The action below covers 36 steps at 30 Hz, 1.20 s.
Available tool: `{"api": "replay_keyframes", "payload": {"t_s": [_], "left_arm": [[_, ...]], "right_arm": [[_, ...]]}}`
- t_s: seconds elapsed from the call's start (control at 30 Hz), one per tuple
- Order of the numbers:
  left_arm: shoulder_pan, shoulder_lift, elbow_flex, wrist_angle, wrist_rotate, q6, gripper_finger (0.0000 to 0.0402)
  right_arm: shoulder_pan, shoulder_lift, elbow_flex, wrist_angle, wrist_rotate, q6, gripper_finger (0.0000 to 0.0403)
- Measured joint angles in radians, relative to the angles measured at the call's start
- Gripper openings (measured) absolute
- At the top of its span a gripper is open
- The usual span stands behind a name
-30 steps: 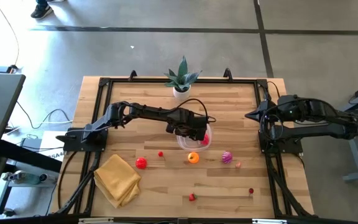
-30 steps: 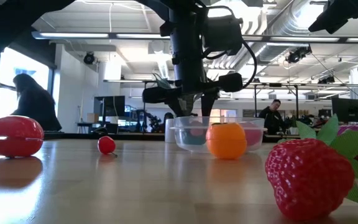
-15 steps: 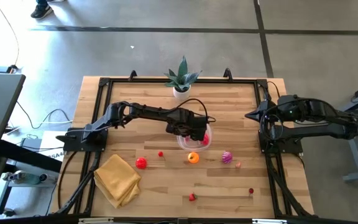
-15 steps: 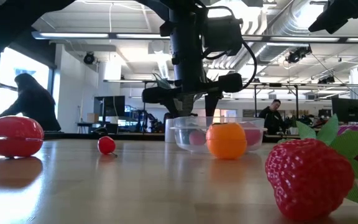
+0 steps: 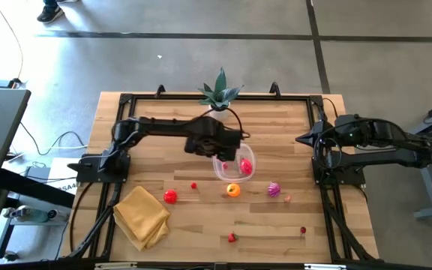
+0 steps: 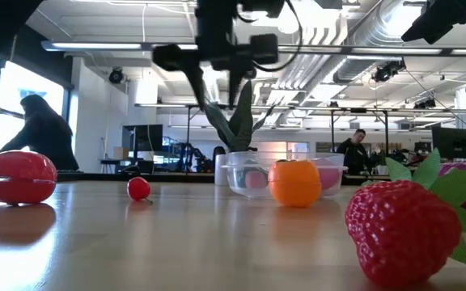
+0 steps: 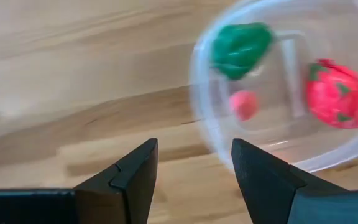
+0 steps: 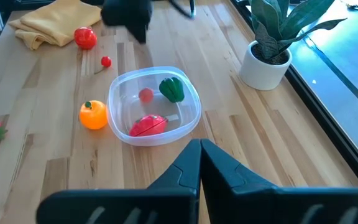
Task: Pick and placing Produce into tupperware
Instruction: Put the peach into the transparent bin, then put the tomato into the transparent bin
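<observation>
The clear tub [image 5: 235, 166] stands on the table's middle and holds a green piece [image 7: 241, 46], a small red one [image 7: 246, 104] and a bigger red one [image 7: 335, 93]. My left gripper [image 6: 214, 85] is open and empty. It hangs well above the table, just left of the tub's far-left corner [image 5: 223, 152]. An orange fruit [image 5: 233, 190] lies right by the tub's near side. A magenta piece [image 5: 274, 189], a red tomato [image 5: 170, 196] and a small red cherry [image 5: 194, 185] lie loose on the wood. My right gripper [image 8: 199, 155] is shut and waits at the right edge [image 5: 300, 139].
A potted plant [image 5: 220, 94] stands at the far edge behind the tub. A folded yellow cloth [image 5: 141, 216] lies at the near left. A strawberry [image 6: 403, 230] and two small red pieces [image 5: 232, 238] [image 5: 303, 230] lie toward the near edge. People show in the room beyond.
My left gripper has risen out of the tub, high above the table, and drawn back toward the table's left and far side, the arm folding in. The tub and the loose produce have stayed where they were.
</observation>
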Motion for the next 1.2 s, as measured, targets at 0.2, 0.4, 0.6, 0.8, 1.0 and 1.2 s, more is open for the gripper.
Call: {"api": "replay_keyframes", "payload": {"t_s": [0.2,0.4,0.6,0.8,1.0,1.2], "left_arm": [[-0.037,-0.079,-0.020,-0.141,-0.023,-0.119,0.0193],[-0.142,-0.143,-0.112,-0.162,-0.098,-0.236,0.0193],[-0.248,-0.158,-0.285,-0.082,-0.132,-0.371,0.0193],[-0.277,-0.156,-0.396,0.080,-0.140,-0.462,0.0193],[-0.277,-0.156,-0.448,0.202,-0.103,-0.449,0.0193],[-0.321,-0.186,-0.459,0.100,-0.084,-0.355,0.0193]], "right_arm": [[0.000,0.000,0.000,0.000,0.000,0.000,0.0000],[0.000,0.000,0.000,0.000,0.000,0.000,0.0000],[0.000,0.000,0.000,0.000,0.000,0.000,0.0000],[0.000,0.000,0.000,0.000,0.000,0.000,0.0000],[0.000,0.000,0.000,0.000,0.000,0.000,0.0000],[0.000,0.000,0.000,0.000,0.000,0.000,0.0000]]}}
